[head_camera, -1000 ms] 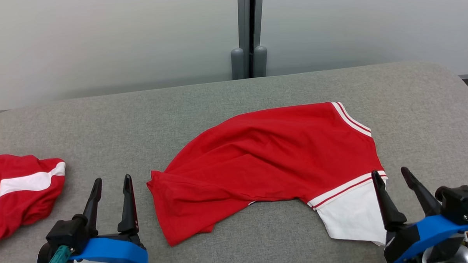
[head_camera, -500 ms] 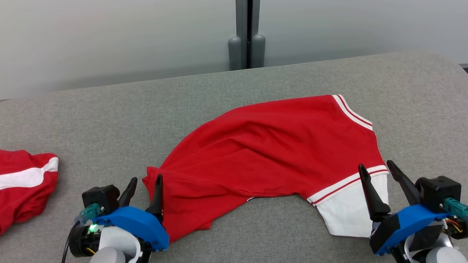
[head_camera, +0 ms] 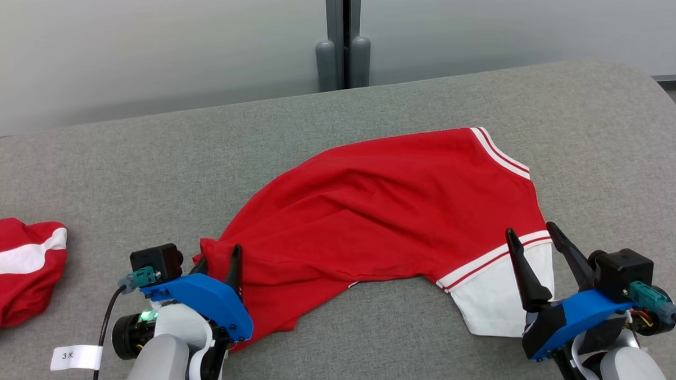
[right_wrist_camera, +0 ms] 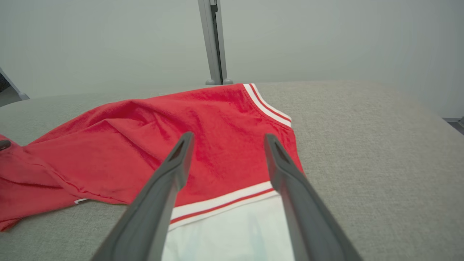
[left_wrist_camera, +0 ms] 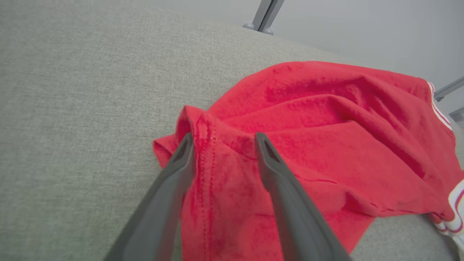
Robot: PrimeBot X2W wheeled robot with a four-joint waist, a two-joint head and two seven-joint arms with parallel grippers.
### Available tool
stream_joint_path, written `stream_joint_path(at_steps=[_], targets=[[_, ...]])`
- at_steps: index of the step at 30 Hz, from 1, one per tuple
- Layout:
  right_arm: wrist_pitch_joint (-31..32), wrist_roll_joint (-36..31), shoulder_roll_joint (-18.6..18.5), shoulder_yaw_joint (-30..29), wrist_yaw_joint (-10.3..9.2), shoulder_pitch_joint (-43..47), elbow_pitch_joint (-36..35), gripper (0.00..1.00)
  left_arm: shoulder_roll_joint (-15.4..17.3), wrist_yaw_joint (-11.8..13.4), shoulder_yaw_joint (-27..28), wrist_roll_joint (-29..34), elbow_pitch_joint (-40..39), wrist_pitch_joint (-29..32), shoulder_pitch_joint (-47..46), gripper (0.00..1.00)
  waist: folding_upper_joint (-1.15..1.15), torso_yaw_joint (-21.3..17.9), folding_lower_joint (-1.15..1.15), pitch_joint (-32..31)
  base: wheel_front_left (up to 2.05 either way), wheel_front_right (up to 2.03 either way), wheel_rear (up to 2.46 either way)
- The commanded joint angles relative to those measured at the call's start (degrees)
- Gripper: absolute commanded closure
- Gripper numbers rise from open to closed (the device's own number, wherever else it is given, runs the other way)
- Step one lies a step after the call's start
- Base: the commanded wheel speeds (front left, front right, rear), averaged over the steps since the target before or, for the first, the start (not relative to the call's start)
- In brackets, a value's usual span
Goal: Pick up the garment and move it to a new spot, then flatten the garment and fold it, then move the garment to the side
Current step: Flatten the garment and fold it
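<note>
A red garment with white stripes and a white panel lies rumpled on the grey table. My left gripper is at its near left corner. In the left wrist view the left gripper is open, its fingers astride a raised fold of the garment's stitched hem. My right gripper is open over the white panel at the garment's near right end. In the right wrist view the right gripper points across the striped band toward the garment's red cloth, nothing pinched.
A second red garment with a white stripe lies bunched at the table's left edge. A white paper tag hangs by my left arm. A grey post stands behind the table. The table rounds off at the far right.
The head camera has tilted down. My left gripper has moved right and forward from bare table onto the garment's left corner, and its jaws have narrowed slightly. The right gripper edged forward over the white panel.
</note>
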Motion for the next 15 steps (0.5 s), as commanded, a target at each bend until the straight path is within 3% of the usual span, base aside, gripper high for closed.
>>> stream_joint_path(at_steps=[1, 9, 15], targets=[[-0.68, 0.24, -0.02, 0.18, 0.01, -0.89, 0.31, 0.00, 0.18, -0.24, -0.06, 0.06, 0.06, -0.30, -0.87, 1.00, 0.00, 0.18, 0.00, -0.02, 0.00, 0.00, 0.00], [-1.57, 0.05, -0.02, -0.32, 0.01, -0.61, 1.04, 0.00, 0.31, -2.33, -2.42, -0.78, -3.17, -3.64, 1.52, 1.00, 0.00, 1.92, 0.00, -0.93, 0.00, 0.00, 0.00], [-1.11, -0.27, -0.02, -0.99, 0.01, 0.91, 0.62, 0.00, 1.14, -3.38, -6.91, -3.58, -11.93, -2.28, 8.35, 1.00, 0.00, 3.50, 0.00, -2.38, 0.00, 0.00, 0.00]])
